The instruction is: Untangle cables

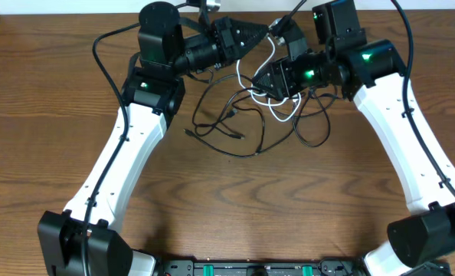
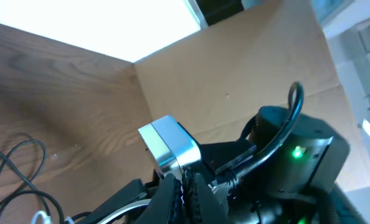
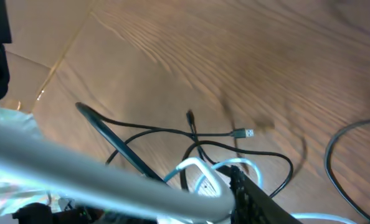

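Observation:
Several thin black cables [image 1: 227, 130] lie tangled on the wooden table between the two arms. A short white cable [image 1: 247, 61] runs through them. My left gripper [image 1: 267, 31] is raised at the back and shut on the white cable's silver plug end [image 2: 169, 146]; its fingers [image 2: 184, 186] are pressed together. My right gripper [image 1: 260, 83] is held up over the tangle's middle. In the right wrist view only one black finger [image 3: 241, 186] shows, and the white cable [image 3: 110, 174] hangs in slack loops by it, over black loops [image 3: 172, 130] and a small plug [image 3: 242, 133].
A brown cardboard wall [image 2: 235, 74] stands at the table's side. The right arm's body with a green light [image 2: 291, 149] is close beside the left gripper. The arms' own thick black cables [image 1: 105, 46] hang near the back. More black cord [image 2: 10, 162] lies at the left.

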